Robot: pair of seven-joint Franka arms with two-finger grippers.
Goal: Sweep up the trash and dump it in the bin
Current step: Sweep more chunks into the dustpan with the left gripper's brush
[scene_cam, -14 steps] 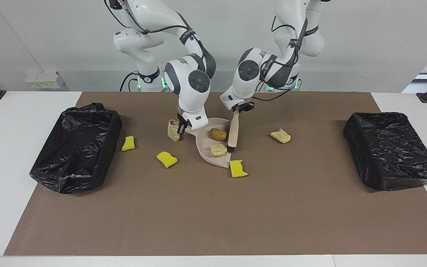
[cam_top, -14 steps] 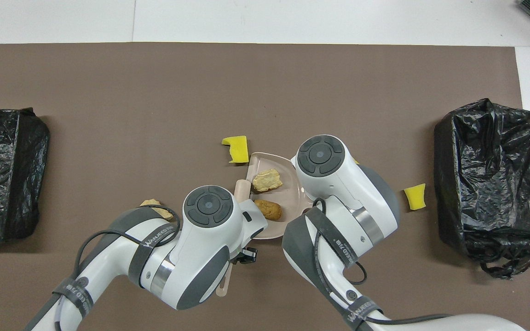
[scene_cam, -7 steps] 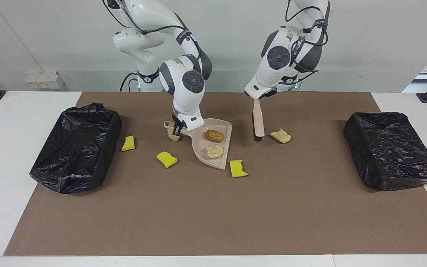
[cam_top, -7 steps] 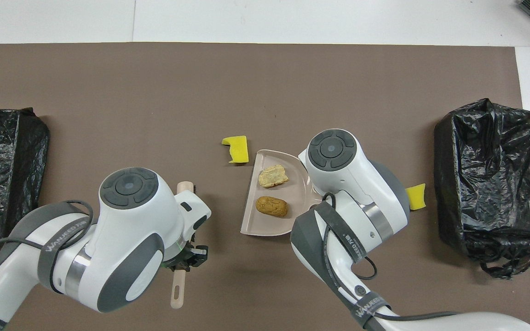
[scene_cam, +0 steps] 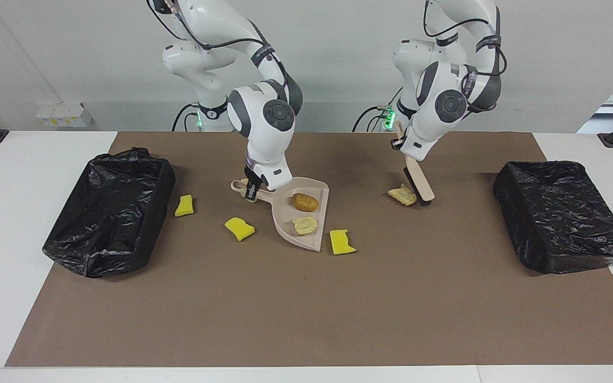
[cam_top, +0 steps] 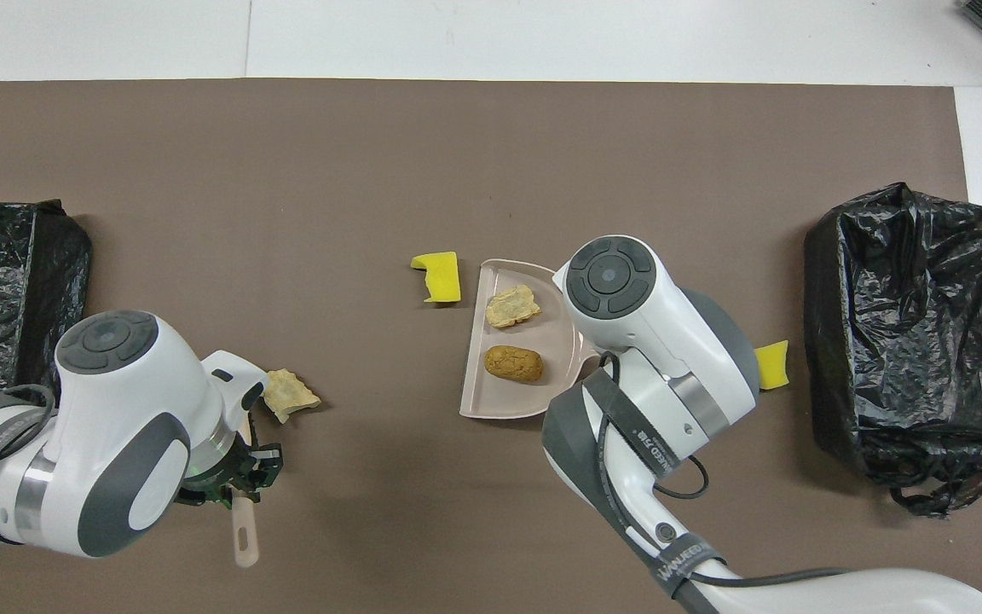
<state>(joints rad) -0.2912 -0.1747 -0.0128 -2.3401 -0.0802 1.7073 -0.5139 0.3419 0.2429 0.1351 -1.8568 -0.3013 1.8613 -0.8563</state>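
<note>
My right gripper (scene_cam: 253, 189) is shut on the handle of the beige dustpan (scene_cam: 285, 210), which rests on the brown mat near the middle. The pan (cam_top: 499, 401) holds a brown lump (scene_cam: 305, 201) and a pale crumbly lump (scene_cam: 305, 225). My left gripper (scene_cam: 400, 141) is shut on the wooden brush (scene_cam: 419, 181). The brush's bristled end is down right beside a beige scrap (scene_cam: 402, 195), on the side toward the left arm's end. Yellow sponge chunks (scene_cam: 341, 241) (scene_cam: 239, 228) (scene_cam: 184, 205) lie loose on the mat. The overhead view shows the scrap (cam_top: 289, 394) beside the left hand.
Two bins lined with black bags stand on the mat's ends, one (scene_cam: 109, 213) at the right arm's end and one (scene_cam: 562, 215) at the left arm's end. The yellow chunk (cam_top: 771, 364) lies close to the right arm's bin (cam_top: 909, 341).
The left arm has lifted the brush out of the dustpan and swung it toward its own end, down beside the beige scrap. The dustpan has turned slightly.
</note>
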